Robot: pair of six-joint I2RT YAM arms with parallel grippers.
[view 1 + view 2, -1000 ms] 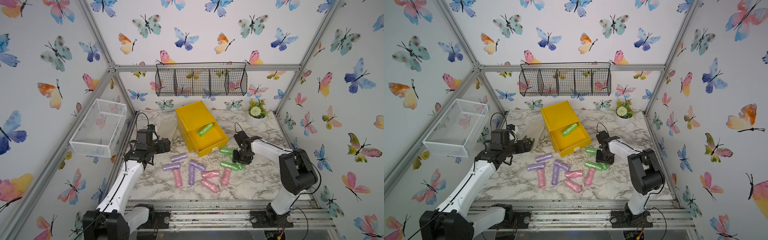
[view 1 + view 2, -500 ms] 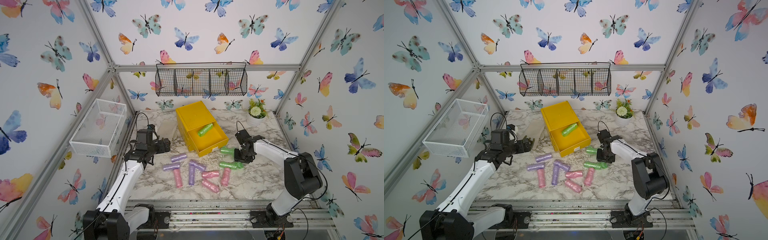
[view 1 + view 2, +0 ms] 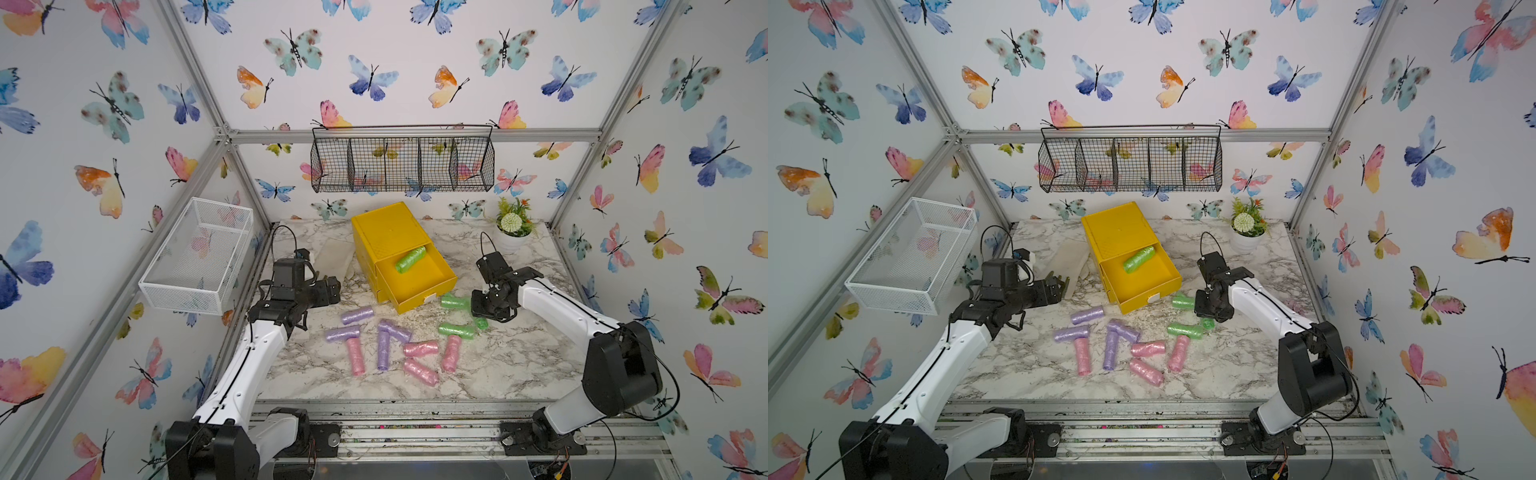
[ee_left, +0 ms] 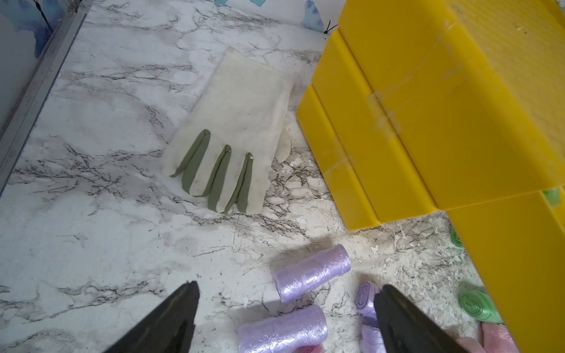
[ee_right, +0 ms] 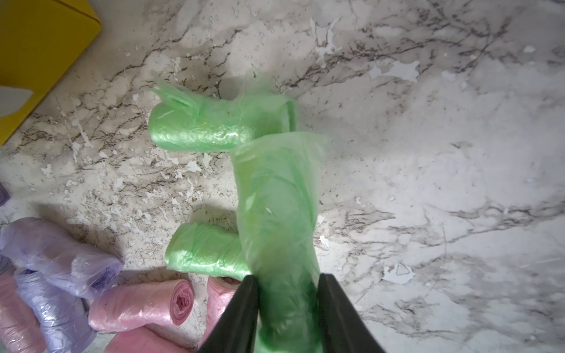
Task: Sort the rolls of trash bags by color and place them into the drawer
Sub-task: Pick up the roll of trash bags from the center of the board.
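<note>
Green crinkly plastic sits clamped in the right jaws: a green roll (image 5: 275,214) over the marble surface (image 5: 428,152), beside two more green rolls (image 5: 214,128) lying near the open yellow drawer (image 3: 419,279). A fourth green roll (image 3: 410,259) lies inside that drawer, while purple rolls (image 3: 357,315) and pink rolls (image 3: 420,348) lie scattered on the surface. Left jaws stand wide apart near the purple ones.

Both top views look steeply down from high in front over the whole table (image 3: 519,365). The wrist views sit close above it, sharing the purple rolls (image 4: 312,272) and the yellow drawer (image 4: 504,259).
</note>
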